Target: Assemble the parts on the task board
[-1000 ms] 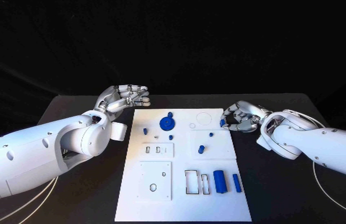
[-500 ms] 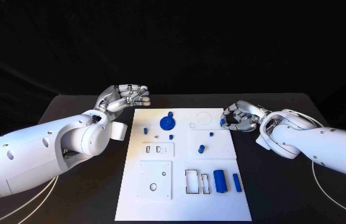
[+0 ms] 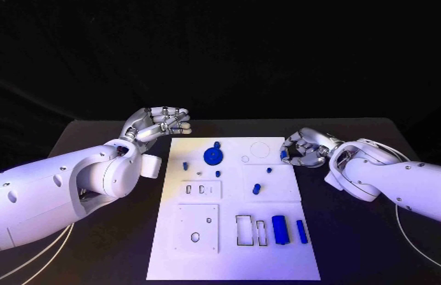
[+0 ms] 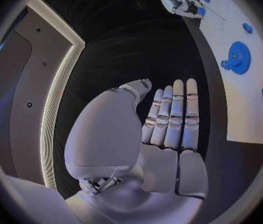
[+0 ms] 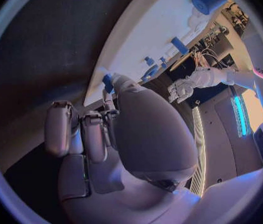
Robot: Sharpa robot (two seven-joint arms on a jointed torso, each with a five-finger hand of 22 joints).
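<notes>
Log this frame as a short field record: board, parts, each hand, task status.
board: white task board in the middle of the black table
parts: blue gear at the far end; blue cylinder and thinner blue bar at the near end
left hand: beside the board's far left corner, fingers apart, holding nothing
right hand: at the board's far right edge, pinching a small blue part
status: assembly under way, parts still loose

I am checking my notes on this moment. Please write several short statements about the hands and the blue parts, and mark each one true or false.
1. The left hand holds a blue part. False: it holds nothing and is off the task board.
2. The right hand is at the board's right edge, pinching a small blue part. True.
3. The blue gear lies on the black table. False: it is on the board.
4. Two blue cylinders lie side by side on the board. True.
</notes>
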